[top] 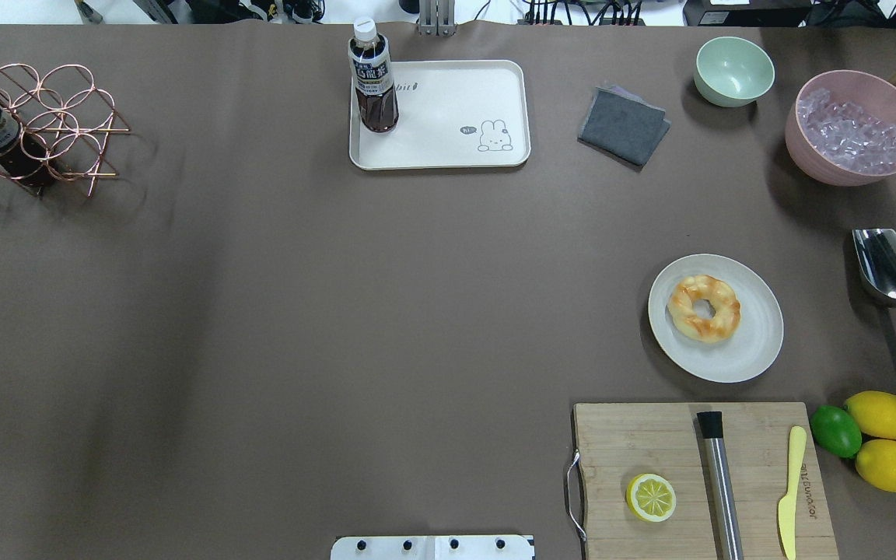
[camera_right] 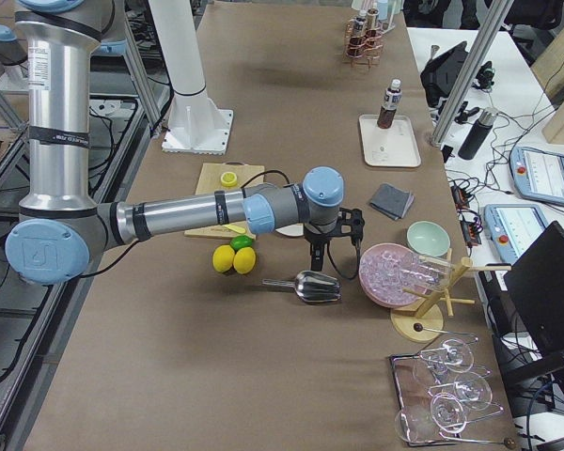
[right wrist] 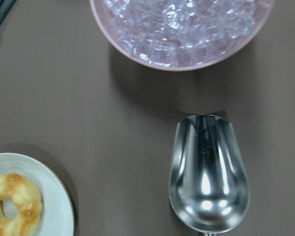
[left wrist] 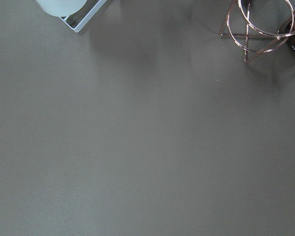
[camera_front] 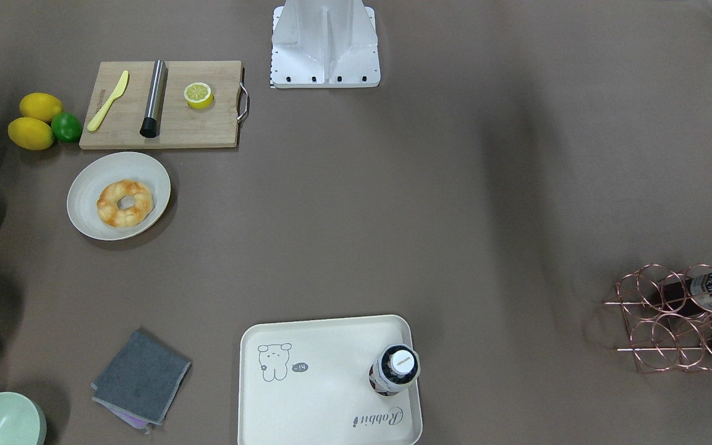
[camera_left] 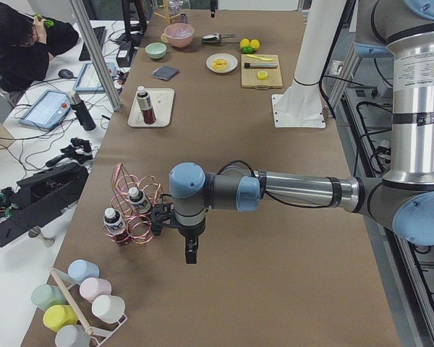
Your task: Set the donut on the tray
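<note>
The donut (top: 703, 307) lies on a round cream plate (top: 751, 342) on the robot's right side, and also shows in the front view (camera_front: 125, 203) and the right wrist view (right wrist: 12, 204). The cream tray (top: 448, 117) with the rabbit drawing sits at the table's far middle (camera_front: 325, 383), with a dark bottle (top: 372, 78) standing on one corner. My left gripper (camera_left: 191, 254) hangs over the table by the copper rack. My right gripper (camera_right: 317, 258) hangs above the scoop, beside the plate. The right one is open; I cannot tell whether the left one is open or shut.
A wooden cutting board (top: 650, 443) carries a lemon half (top: 651, 497), a metal rod and a yellow knife. Two lemons and a lime lie beside it. A steel scoop (top: 887, 268), a pink bowl of ice (top: 852, 128), a green bowl, a grey cloth (top: 623, 124) and a copper rack (top: 36, 117) stand around.
</note>
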Robot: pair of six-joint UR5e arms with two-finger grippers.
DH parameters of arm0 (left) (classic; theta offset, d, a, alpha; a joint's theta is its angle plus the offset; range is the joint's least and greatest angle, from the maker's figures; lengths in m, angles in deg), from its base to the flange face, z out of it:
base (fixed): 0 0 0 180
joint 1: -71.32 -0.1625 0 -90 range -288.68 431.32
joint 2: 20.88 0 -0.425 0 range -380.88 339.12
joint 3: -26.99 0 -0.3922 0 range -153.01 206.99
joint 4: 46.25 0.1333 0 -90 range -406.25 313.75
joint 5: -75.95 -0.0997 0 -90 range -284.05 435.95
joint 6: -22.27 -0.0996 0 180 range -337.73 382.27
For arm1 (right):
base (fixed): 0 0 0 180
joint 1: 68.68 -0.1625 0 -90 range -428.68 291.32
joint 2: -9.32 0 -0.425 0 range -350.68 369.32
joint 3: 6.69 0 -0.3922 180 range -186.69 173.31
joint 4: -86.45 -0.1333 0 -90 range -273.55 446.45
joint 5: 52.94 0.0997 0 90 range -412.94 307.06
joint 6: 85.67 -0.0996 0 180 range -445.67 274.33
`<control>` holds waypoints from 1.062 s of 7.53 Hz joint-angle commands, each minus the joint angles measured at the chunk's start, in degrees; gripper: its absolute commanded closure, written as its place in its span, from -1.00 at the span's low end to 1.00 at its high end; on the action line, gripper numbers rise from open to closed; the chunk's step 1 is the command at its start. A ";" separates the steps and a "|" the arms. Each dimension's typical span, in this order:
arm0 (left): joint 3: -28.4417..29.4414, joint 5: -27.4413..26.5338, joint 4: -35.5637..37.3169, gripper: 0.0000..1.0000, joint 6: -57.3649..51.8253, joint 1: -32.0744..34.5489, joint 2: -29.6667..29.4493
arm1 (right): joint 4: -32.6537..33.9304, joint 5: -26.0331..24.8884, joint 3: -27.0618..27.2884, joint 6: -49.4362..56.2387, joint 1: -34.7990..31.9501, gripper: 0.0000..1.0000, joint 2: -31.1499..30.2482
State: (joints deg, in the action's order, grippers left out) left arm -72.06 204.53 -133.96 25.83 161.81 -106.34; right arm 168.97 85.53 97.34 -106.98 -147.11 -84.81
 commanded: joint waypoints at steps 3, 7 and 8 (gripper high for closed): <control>0.08 0.00 0.00 -0.96 0.22 -0.05 -0.06 | -15.46 -3.80 0.12 -22.50 16.26 -1.00 -1.24; 0.26 -0.09 0.09 -0.96 0.31 0.04 0.11 | -18.72 -10.57 -1.37 -29.81 25.84 -1.00 0.61; 0.52 -0.09 0.00 -0.96 0.31 0.04 0.11 | -19.24 -11.55 -1.37 -30.27 27.09 -1.00 0.70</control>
State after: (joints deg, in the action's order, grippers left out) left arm -71.78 204.49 -133.88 26.13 161.81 -106.32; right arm 150.40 76.41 96.25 -134.93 -123.30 -84.63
